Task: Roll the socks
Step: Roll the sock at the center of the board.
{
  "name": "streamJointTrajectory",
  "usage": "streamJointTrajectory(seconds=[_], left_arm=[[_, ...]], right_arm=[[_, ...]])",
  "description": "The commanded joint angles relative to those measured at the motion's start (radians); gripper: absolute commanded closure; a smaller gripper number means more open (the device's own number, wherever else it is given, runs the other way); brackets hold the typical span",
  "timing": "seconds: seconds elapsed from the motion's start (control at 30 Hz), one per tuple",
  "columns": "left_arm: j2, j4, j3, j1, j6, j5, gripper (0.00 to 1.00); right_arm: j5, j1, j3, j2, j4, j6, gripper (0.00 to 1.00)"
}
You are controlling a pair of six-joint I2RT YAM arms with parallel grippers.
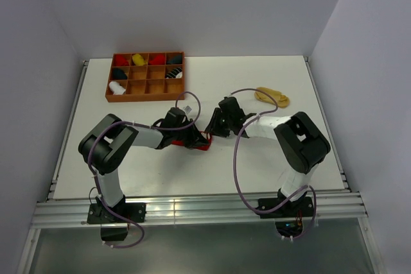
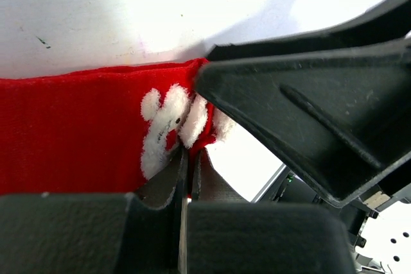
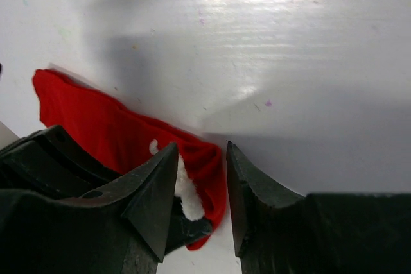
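Left gripper: jaws shut on the red sock edge. Right gripper: jaws apart, astride its patterned end. Pull and you may lose that thin pinch.

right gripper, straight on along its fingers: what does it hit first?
Most likely the red sock: its white-patterned end lies between the open fingertips of the right gripper, with the table right behind. Depth is hard to judge.

Red sock mid-table, tan sock beyond
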Motion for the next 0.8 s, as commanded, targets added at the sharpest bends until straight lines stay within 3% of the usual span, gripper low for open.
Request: streamJointTrajectory(seconds=[0.0,0.3,0.53,0.77], left_arm=[[0.013,-0.034,-0.028,0.004,0.004,-0.013,1.00],[0.007,-0.039,-0.032,0.004,0.004,-0.017,1.00],[0.008,-0.038,-0.032,0.004,0.008,-0.013,1.00],[0.016,-0.037,-0.029,0.004,0.009,-0.011,1.00]], right_arm=[[0.064,0.006,-0.012,-0.057,-0.136,-0.023,0.55],[0.078,0.023,0.032,-0.100,-0.199,-0.029,0.57],[0.049,0.046,0.045,-0.077,-0.180,-0.027,0.68],[0.046,0.058,0.083,-0.072,-0.197,-0.024,0.71]])
